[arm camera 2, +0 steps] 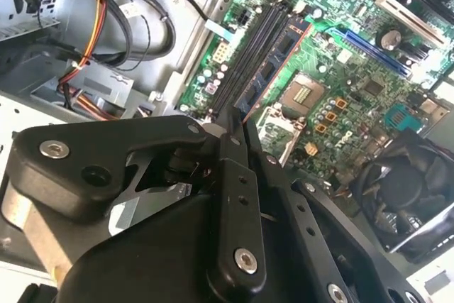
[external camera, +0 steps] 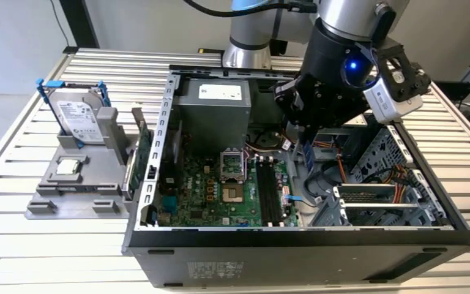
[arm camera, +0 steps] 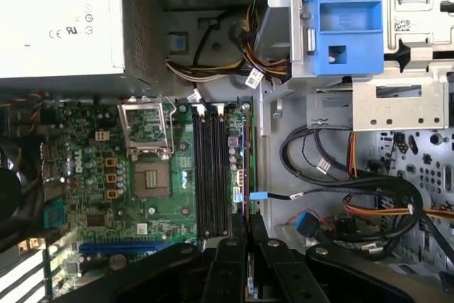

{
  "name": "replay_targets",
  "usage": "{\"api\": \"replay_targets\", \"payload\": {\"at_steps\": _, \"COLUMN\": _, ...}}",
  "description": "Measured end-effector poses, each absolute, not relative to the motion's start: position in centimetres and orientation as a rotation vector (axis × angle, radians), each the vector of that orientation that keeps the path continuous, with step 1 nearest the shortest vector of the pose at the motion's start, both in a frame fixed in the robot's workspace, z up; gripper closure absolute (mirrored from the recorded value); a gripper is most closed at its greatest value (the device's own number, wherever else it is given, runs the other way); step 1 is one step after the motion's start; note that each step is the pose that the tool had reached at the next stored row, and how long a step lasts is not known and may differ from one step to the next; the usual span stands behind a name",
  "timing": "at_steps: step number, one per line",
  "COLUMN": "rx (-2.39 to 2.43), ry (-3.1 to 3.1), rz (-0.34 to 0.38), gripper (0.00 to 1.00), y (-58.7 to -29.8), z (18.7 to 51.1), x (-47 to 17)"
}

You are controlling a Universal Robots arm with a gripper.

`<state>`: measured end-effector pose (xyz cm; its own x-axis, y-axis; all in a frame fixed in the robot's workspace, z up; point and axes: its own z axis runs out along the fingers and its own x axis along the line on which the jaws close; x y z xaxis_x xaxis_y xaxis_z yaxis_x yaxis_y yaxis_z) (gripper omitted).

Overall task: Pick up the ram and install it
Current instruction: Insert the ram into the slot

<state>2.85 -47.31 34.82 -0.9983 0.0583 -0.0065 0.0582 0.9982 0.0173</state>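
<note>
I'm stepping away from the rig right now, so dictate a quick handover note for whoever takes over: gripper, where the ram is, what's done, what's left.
Gripper: shut on the ram, held edge-on between the fingertips, hanging inside the open computer case.
Ram: in the air above the motherboard, close to the black memory slots; in both wrist views it runs roughly along them.
Done: ram picked up and brought over the board.
Left: it is not yet seated; the slots look empty.
</note>
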Motion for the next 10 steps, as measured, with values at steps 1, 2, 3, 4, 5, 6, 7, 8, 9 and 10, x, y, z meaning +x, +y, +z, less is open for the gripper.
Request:
{"api": "replay_targets", "payload": {"at_steps": 1, "rx": 0.091, "ry": 3.133, "rz": 0.026, "gripper": 1.0, "y": -47.3, "z": 34.65, "x": 2.85}}
{"api": "replay_targets", "payload": {"at_steps": 2, "rx": 0.091, "ry": 3.133, "rz": 0.026, "gripper": 1.0, "y": -47.3, "z": 34.49, "x": 2.85}}
{"api": "replay_targets", "payload": {"at_steps": 3, "rx": 0.092, "ry": 3.133, "rz": 0.026, "gripper": 1.0, "y": -47.3, "z": 34.41, "x": 2.85}}
{"api": "replay_targets", "payload": {"at_steps": 4, "rx": 0.092, "ry": 3.133, "rz": 0.024, "gripper": 1.0, "y": -47.3, "z": 34.37, "x": 2.85}}
{"api": "replay_targets", "payload": {"at_steps": 5, "rx": 0.092, "ry": 3.133, "rz": 0.018, "gripper": 1.0, "y": -47.29, "z": 34.33, "x": 2.85}}
{"api": "replay_targets", "payload": {"at_steps": 6, "rx": 0.092, "ry": 3.133, "rz": 0.013, "gripper": 1.0, "y": -47.29, "z": 34.31, "x": 2.85}}
{"api": "replay_targets", "payload": {"at_steps": 7, "rx": 0.092, "ry": 3.133, "rz": 0.012, "gripper": 1.0, "y": -47.3, "z": 34.31, "x": 2.85}}
{"api": "replay_targets", "payload": {"at_steps": 8, "rx": 0.092, "ry": 3.133, "rz": 0.012, "gripper": 1.0, "y": -47.3, "z": 34.31, "x": 2.85}}
{"api": "replay_targets", "payload": {"at_steps": 9, "rx": 0.092, "ry": 3.133, "rz": 0.011, "gripper": 1.0, "y": -47.31, "z": 34.31, "x": 2.85}}
{"api": "replay_targets", "payload": {"at_steps": 10, "rx": 0.092, "ry": 3.133, "rz": 0.011, "gripper": 1.0, "y": -47.31, "z": 34.31, "x": 2.85}}
